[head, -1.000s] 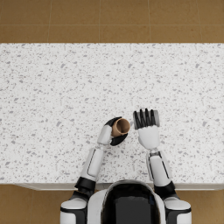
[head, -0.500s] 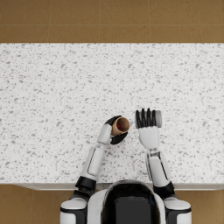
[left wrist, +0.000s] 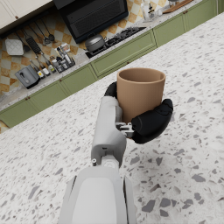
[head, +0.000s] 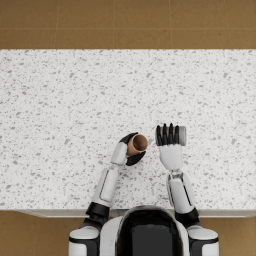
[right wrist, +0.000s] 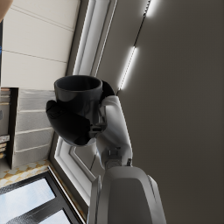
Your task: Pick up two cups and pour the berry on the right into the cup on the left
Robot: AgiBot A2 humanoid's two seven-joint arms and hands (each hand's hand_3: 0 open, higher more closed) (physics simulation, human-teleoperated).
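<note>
My left hand [head: 129,150] grips a brown cup [head: 137,144] just above the speckled counter [head: 60,110]. The same brown cup [left wrist: 140,92] shows in the left wrist view with the left hand [left wrist: 144,122] wrapped round its lower half; only the upper part of its inside shows there. Close to its right, my right hand [head: 170,139] holds a dark grey cup [head: 182,135] tipped on its side, its fingers covering most of it. In the right wrist view the grey cup [right wrist: 78,94] sits in the right hand [right wrist: 72,124] against wall and ceiling. No berry is visible in any view.
The counter's front edge [head: 45,212] runs just before my body, and brown floor [head: 125,25] lies beyond its far edge. The left wrist view shows green kitchen cabinets [left wrist: 122,52] and a stove [left wrist: 94,17] in the background.
My right hand has rolled slightly with the grey cup, which now shows a little more at the hand's right side. The left hand and brown cup have barely shifted.
</note>
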